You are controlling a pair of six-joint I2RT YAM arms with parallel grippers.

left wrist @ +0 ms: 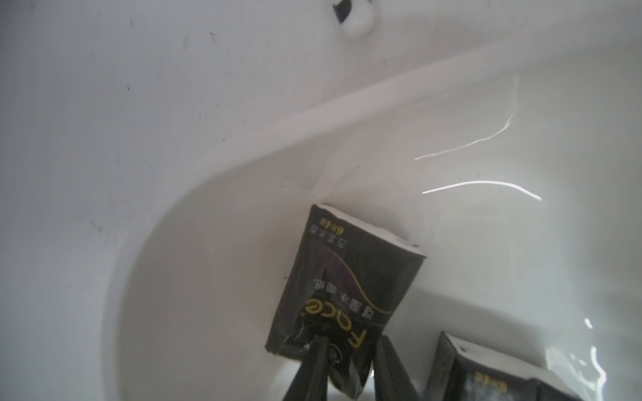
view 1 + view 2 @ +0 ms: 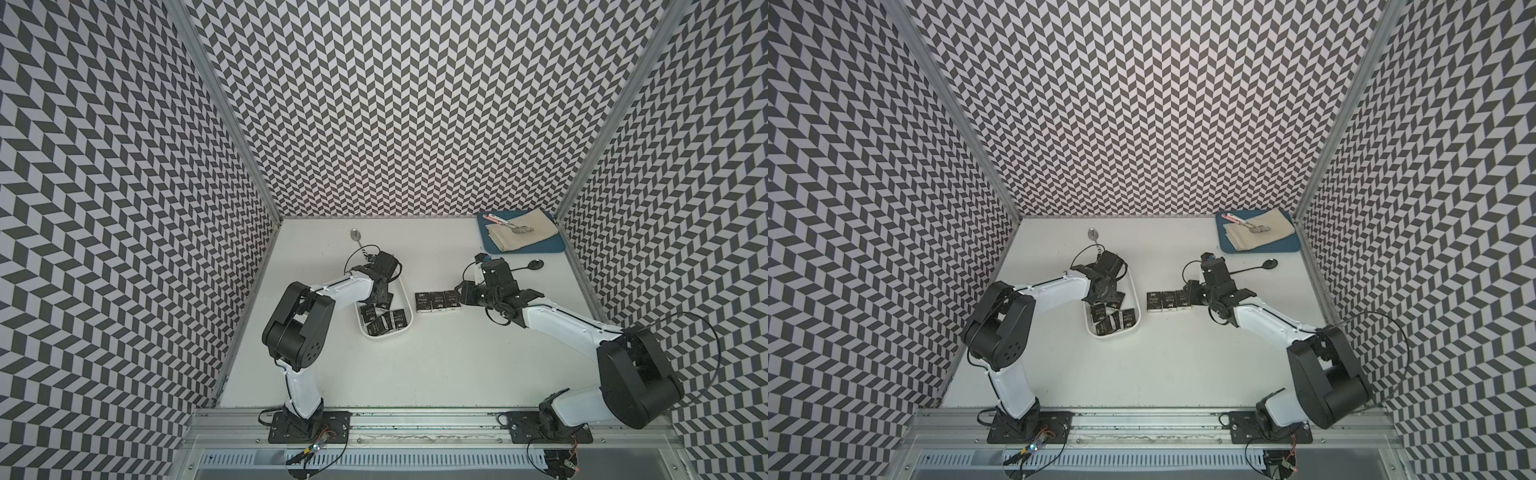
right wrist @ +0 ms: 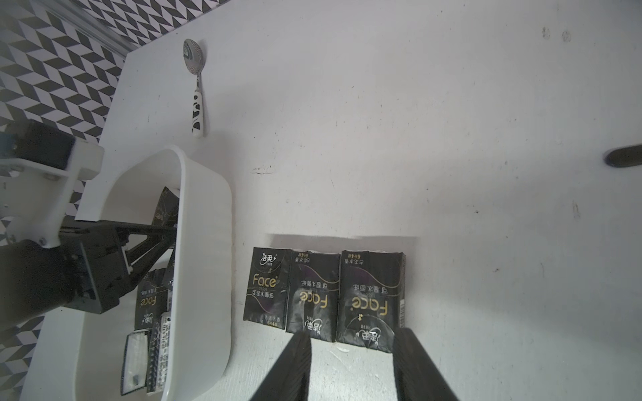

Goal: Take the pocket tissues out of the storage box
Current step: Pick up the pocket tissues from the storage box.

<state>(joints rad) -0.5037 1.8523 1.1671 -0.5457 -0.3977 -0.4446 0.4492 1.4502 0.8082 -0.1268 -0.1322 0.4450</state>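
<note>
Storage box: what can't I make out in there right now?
- Count of packets: in both top views the left arm covers part of the box; in the right wrist view its wall hides some.
- Grip: left wrist view, fingers flank one packet; the contact isn't clear.

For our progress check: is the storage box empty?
Not empty: the left gripper pinches a black packet inside the storage box, among more packets.

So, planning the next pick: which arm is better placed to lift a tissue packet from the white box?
Left. The left gripper is inside the storage box, pinching a packet. The right gripper is outside, beside three packets.
</note>
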